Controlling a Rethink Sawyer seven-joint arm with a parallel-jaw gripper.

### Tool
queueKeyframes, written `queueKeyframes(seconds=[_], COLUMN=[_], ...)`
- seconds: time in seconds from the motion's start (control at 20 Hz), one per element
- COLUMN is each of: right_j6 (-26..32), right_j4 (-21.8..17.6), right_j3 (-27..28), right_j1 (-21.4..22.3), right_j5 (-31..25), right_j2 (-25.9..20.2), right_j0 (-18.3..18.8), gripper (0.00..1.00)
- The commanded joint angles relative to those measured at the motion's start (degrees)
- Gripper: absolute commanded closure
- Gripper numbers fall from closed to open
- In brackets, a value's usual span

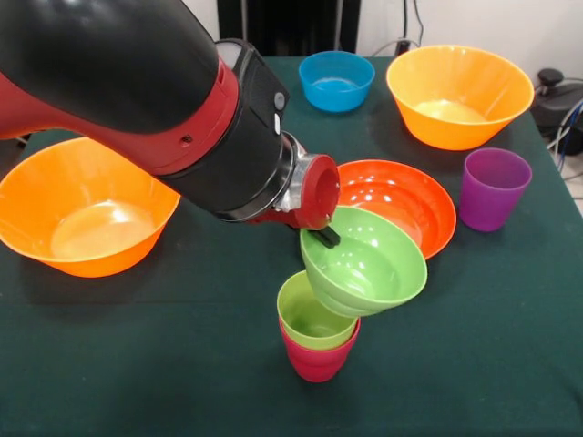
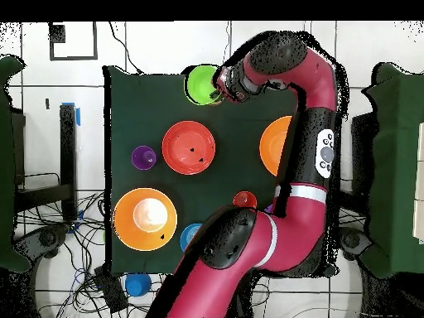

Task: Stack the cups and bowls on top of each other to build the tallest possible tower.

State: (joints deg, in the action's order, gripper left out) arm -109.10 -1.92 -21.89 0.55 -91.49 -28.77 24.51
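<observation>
The tower point(image 1: 317, 341), a lime green cup nested in a crimson cup, stands at the front of the tabletop point(image 1: 164, 364). The gripper point(image 1: 321, 235), fingers clamped on its rim, holds the small lime green bowl point(image 1: 366, 264) tilted, touching the tower's top.

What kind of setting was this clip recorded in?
Most likely a robotics lab, not a home. A red and black arm works over a table covered in dark green cloth, set out with bright plastic bowls and cups. Loose cables trail across a pale tiled floor beside it.
</observation>
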Motion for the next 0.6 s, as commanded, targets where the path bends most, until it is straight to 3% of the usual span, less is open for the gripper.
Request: queueKeyframes(seconds=[0.05,0.6], right_j6=[4.7,7.0], right_j4=[-4.3,-5.1], right_j3=[1.2,0.6], right_j1=[-0.5,0.5], right_j5=[-1.7,-2.0], right_j2=[-4.6,-3.1], right_j0=[-1.2,-0.5], gripper=[1.0,1.0])
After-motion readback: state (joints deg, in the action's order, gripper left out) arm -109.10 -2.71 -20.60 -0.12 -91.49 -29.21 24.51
